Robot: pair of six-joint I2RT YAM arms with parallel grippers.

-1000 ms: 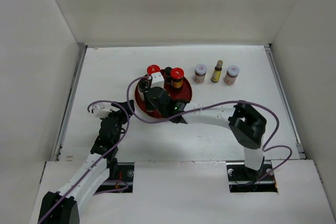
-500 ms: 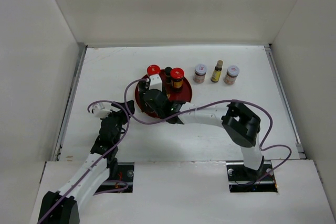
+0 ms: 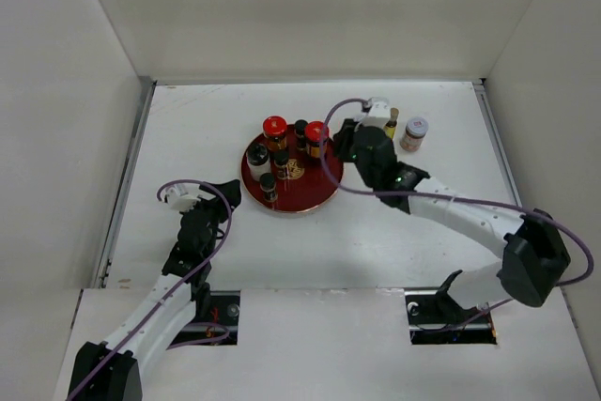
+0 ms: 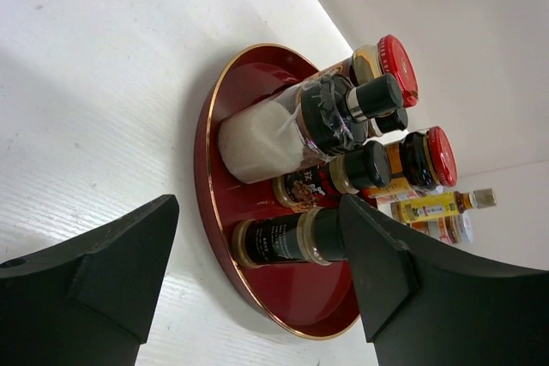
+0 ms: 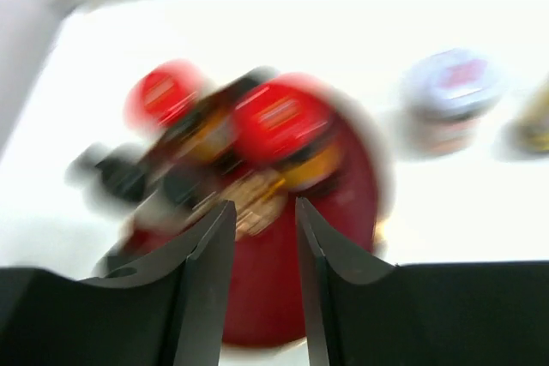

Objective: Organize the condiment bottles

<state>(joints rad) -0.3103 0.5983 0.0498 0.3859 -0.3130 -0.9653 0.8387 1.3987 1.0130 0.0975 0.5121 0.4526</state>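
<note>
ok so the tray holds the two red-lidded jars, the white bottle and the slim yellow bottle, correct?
Not quite. The slim yellow bottle is not on the red tray. The top external view shows it standing on the table to the tray's right. The two red-lidded jars and the white bottle are on the tray, as you said.

The red tray (image 4: pixel 296 293) gleams like glossy lacquer on the matt, faintly grained table (image 4: pixel 103 75), and the condiment bottles (image 4: pixel 274 239) look like shiny glass.

Round red tray (image 3: pixel 316 192), gold-rimmed, on white table (image 3: pixel 376 243), white walls (image 3: pixel 282 7) around
</note>
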